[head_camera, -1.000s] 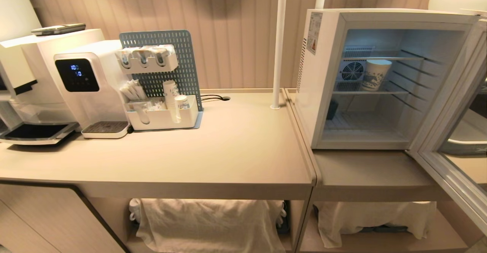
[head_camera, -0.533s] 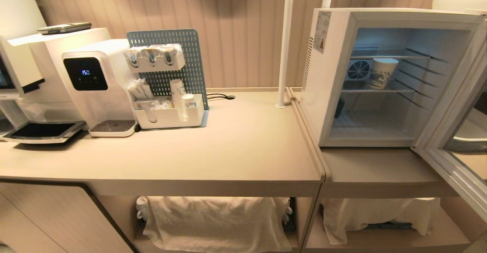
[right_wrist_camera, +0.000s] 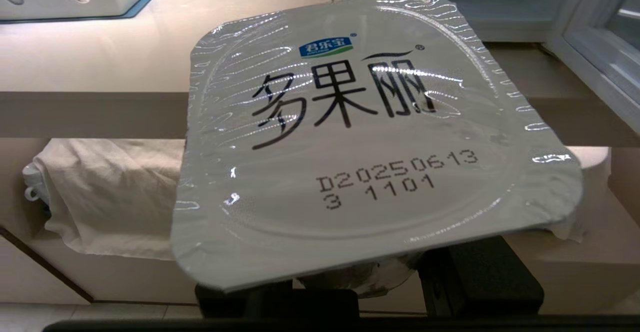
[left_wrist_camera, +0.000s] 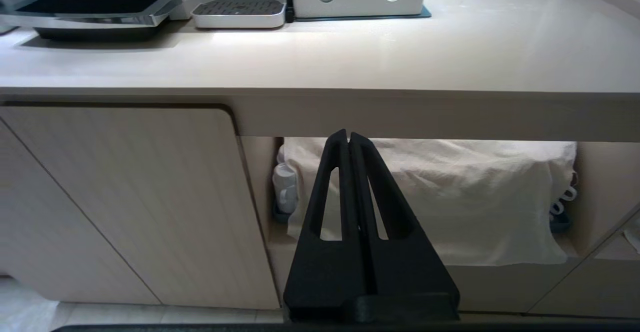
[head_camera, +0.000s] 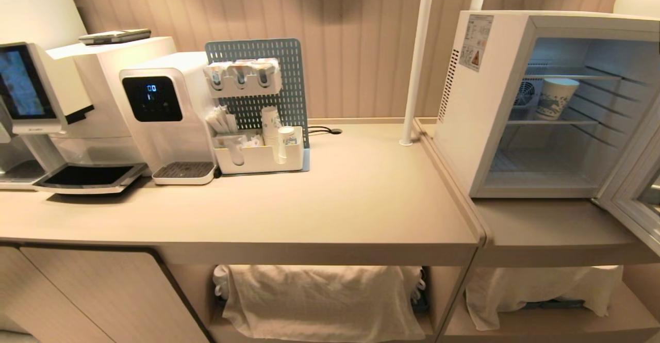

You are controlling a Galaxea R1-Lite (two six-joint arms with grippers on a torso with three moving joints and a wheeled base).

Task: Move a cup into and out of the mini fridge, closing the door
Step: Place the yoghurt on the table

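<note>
Partly bare, beige counter (head_camera: 335, 198).

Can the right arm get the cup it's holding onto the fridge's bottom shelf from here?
Probably: the door stands open and that shelf looks mostly bare. But the right gripper, gripping the cup, sits below counter level.

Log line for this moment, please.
right gripper: holds cup | left gripper: shut, empty | fridge: door open, paper cup on shelf
</note>
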